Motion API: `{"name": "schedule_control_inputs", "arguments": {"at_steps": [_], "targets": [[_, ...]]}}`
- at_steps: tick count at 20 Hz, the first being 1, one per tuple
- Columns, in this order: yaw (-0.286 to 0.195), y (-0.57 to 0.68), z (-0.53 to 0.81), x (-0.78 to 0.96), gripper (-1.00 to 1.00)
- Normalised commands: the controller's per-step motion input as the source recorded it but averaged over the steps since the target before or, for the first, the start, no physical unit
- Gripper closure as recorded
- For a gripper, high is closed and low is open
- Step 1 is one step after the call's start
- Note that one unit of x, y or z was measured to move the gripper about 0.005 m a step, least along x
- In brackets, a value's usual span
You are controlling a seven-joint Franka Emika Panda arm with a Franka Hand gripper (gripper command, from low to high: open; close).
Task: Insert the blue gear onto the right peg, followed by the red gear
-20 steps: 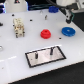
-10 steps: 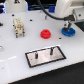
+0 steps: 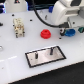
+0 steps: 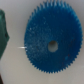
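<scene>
Blue gear [image 4: 51,46] lies flat, directly under the wrist camera.

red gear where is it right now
In the exterior view the red gear lies on the white table, behind the grey peg plate.

My wrist view shows the blue gear [image 4: 51,44] in saturated blue on a white table [image 4: 20,70]. In the exterior view, the red gear [image 3: 45,34] is bright red; the plate [image 3: 46,55] is grey with a black border.
</scene>
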Motion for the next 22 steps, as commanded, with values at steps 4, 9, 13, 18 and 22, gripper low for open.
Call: {"name": "schedule_control_inputs", "arguments": {"at_steps": [4, 9, 13, 18, 22], "targets": [[0.000, 0.02, 0.00, -0.30, -1.00], [0.000, 0.00, 0.00, -0.41, -1.00], [0.000, -0.05, -0.10, -0.32, 1.00], [0.000, -0.07, -0.11, -0.29, 1.00], [0.000, -0.07, -0.10, -0.27, 1.00]]}}
